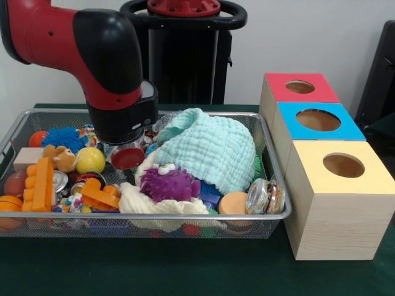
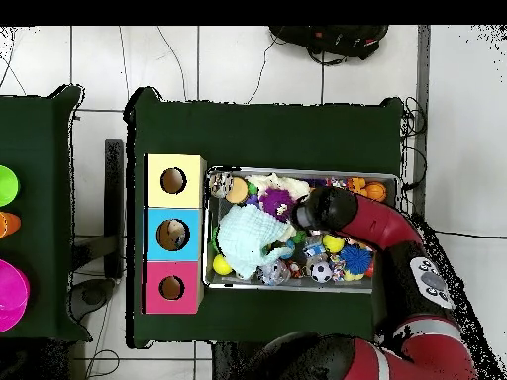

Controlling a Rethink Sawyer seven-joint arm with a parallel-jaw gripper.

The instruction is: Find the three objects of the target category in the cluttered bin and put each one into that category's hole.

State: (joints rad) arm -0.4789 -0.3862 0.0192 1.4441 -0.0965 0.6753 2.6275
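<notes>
Silver mesh bin (image 1: 271, 217) sits on the green desk (image 1: 185, 271), just beside three boxes (image 1: 336, 203). I see my arm (image 1: 105, 55) lowered into its clutter; claw hidden, state undeterminable.

We are viewing a desk (image 1: 185, 271) that is wearing a dark green cover. A white wall (image 1: 296, 37) is standing behind it, and a black object (image 1: 381, 80) is showing at the right edge of the front view. From overhead, we are seeing a second green desk (image 2: 40, 198) lying apart from the first, carrying a green disc (image 2: 5, 185), an orange item (image 2: 5, 224) and a magenta disc (image 2: 10, 297). Cables (image 2: 287, 59) are trailing across the white tiled floor (image 2: 99, 59).
</notes>
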